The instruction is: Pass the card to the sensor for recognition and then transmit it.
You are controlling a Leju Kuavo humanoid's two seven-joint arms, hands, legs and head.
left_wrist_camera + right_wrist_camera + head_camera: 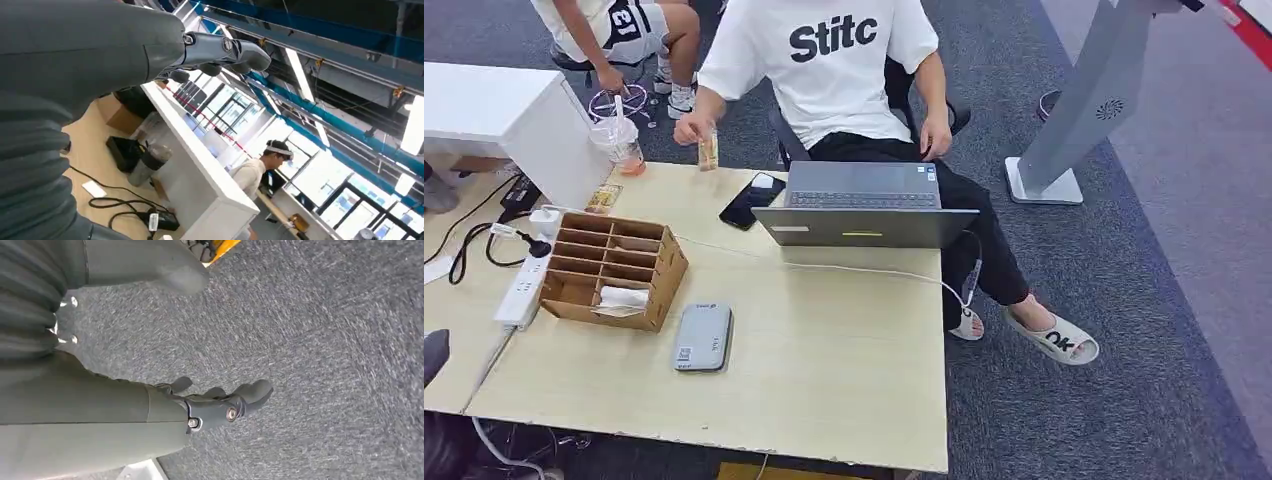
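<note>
Your left hand (220, 52) hangs off to the side with its fingers open and nothing in them. Your right hand (220, 402) hangs over grey carpet (325, 340), fingers a little bent, also holding nothing, and it too is open.

So the task looks not yet begun: no card is in hand. Your next move calls for bringing one hand up over the table (824, 370) and reaching to its left part.

There, the wooden organizer (614, 268) sits near the table's left edge, divided into slots. In its nearest slot lies something white, likely paper or tissue; the card seems to be in the seated person's hand. The other slots look bare. Just right of the organizer, nearer you, lies the grey flat sensor (702, 338).

Farther off, a laptop (864, 205) and a phone (752, 200) lie before a seated person (824, 70), with a plastic cup (616, 142) at the far left.
</note>
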